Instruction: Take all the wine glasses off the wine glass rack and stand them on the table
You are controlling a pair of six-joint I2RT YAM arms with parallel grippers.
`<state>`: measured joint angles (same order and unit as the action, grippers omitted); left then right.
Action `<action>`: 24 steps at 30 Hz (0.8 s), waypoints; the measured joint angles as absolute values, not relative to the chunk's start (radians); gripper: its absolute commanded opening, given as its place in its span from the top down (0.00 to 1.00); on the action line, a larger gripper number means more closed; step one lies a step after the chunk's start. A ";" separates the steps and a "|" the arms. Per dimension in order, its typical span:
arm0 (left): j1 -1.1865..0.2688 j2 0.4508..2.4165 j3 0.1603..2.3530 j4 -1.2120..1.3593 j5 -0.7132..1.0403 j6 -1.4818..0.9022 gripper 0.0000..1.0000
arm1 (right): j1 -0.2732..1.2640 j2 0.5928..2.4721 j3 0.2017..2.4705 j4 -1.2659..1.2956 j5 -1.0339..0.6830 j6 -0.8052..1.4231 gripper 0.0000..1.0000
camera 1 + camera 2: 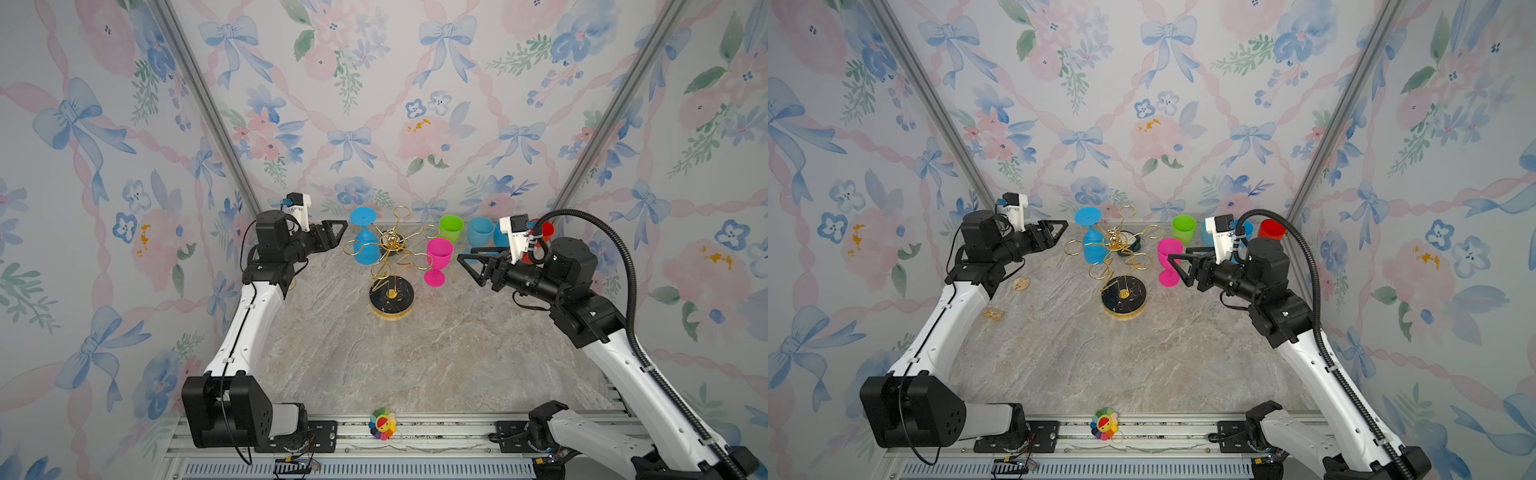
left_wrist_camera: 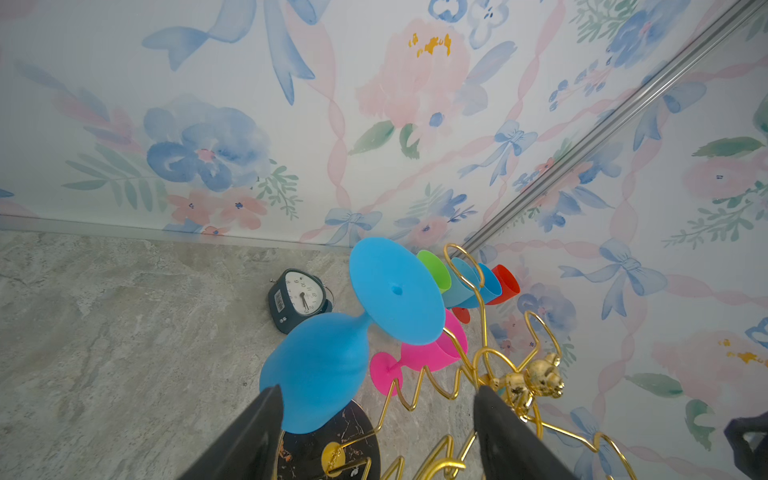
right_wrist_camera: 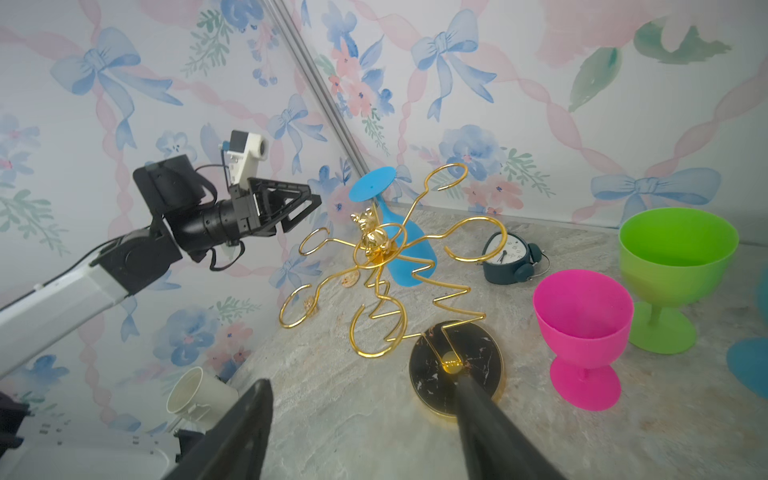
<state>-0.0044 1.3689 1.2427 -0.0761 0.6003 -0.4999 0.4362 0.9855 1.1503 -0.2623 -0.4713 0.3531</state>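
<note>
- Hanging inverted by its foot, the matte blue wine glass point(image 1: 365, 245) rides a far-left loop of the gold wire wine glass rack point(image 1: 399, 303).
- The left gripper point(image 1: 337, 232) and the right gripper point(image 1: 467, 262) flank it, both spread wide and empty, ready to reach in.

Both arms reach inward (elbows bent), left pincer point(image 1: 338, 230) and right pincer point(image 1: 466, 260) gaping, empty

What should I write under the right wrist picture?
Blue wine glass hangs upside down on the gold rack; pink glass and green glass stand nearby.
</note>
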 measured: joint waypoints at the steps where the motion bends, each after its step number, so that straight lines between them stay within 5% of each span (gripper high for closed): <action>1: -0.014 1.388 1.254 -0.076 0.599 -0.501 0.25 | 0.457 0.959 1.138 -0.278 -0.459 0.333 0.26; 24: -0.073 1.555 1.388 -0.076 0.596 -0.619 0.45 | 0.534 0.805 0.973 -0.401 -0.368 0.231 0.25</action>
<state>-0.0727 1.5547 1.3880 -0.0765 0.5964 -0.6186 0.5343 0.8051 0.9726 -0.4011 -0.3679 0.2310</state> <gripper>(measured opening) 0.561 0.754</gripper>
